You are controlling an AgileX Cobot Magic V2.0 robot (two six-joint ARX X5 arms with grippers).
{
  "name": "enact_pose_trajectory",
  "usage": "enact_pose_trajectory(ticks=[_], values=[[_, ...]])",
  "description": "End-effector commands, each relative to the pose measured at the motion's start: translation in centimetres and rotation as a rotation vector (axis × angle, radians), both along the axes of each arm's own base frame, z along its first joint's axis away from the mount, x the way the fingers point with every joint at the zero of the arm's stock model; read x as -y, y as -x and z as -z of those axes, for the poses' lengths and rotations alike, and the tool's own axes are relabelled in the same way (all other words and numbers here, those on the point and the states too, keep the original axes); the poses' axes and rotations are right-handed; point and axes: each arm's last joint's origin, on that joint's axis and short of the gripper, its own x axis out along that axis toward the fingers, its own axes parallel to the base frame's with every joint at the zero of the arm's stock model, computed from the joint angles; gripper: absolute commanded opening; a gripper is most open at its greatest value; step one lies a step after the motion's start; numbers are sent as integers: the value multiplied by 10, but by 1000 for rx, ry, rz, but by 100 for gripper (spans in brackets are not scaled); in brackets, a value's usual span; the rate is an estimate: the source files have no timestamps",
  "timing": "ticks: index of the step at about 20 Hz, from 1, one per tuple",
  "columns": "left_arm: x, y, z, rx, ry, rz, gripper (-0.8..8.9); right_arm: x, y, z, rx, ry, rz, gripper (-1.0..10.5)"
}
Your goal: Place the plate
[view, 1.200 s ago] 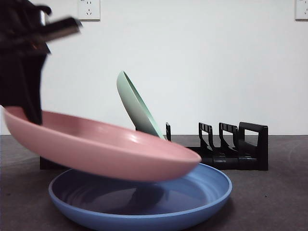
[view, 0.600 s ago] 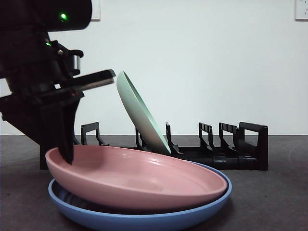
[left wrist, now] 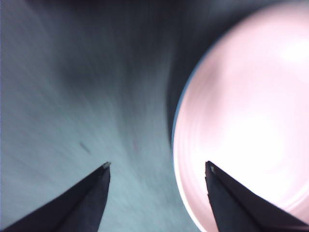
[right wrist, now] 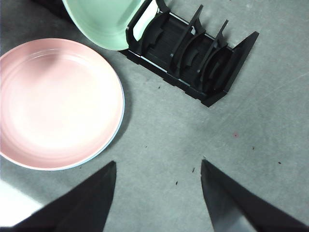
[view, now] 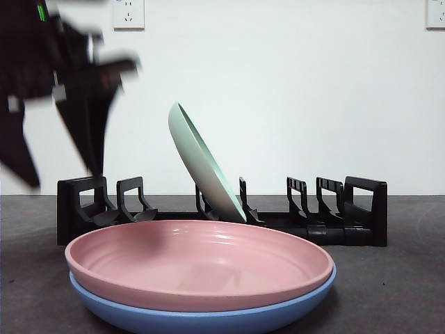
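Grey table (right wrist: pixel 251 111) under pink plate (view: pixel 198 261), white wall (view: pixel 299 90) behind.

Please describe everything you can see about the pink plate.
The pink plate is round and shallow, smooth and slightly glossy, with faint rings inside; it looks like plastic or glazed ceramic. It lies flat and empty, nested inside the blue plate, in front of the black rack. No pincer touches it.
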Motion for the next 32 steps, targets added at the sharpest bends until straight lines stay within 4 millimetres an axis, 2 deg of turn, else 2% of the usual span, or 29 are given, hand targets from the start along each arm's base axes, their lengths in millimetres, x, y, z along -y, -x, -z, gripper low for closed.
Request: enact_pose_trajectory(ticks=[1, 4, 6, 9, 12, 15, 17, 20, 24, 28, 32], values=[[-13, 11, -43, 160, -29, 84, 313, -2, 0, -4, 5, -22, -1, 278], [-41, 39, -92, 346, -27, 118, 313, -2, 0, -4, 6, -22, 0, 278], [-60, 60, -116, 445, 22, 82, 313, -3, 0, -5, 13, -28, 1, 278], [-80, 88, -131, 538, 102, 28, 313, -8, -4, -8, 50, -90, -6, 278], [-90, 104, -134, 544, 136, -6, 313, -23, -16, -9, 10, -221, -41, 278], [-93, 109, -133, 535, 133, -9, 313, -43, -48, -6, -43, -348, -84, 278], [-93, 109, -133, 529, 135, -14, 313, -58, -77, -4, -104, -417, -113, 278], [-93, 109, -133, 528, 142, -22, 313, -79, -124, 0, -185, -452, -113, 278], [-93, 109, -133, 525, 148, -31, 313, -107, -175, 14, -276, -508, -150, 278], [-93, 109, -133, 525, 148, -31, 313, -129, -208, 40, -307, -488, -138, 278], [-93, 109, -133, 524, 147, -31, 313, -142, -229, 63, -290, -502, -140, 277]])
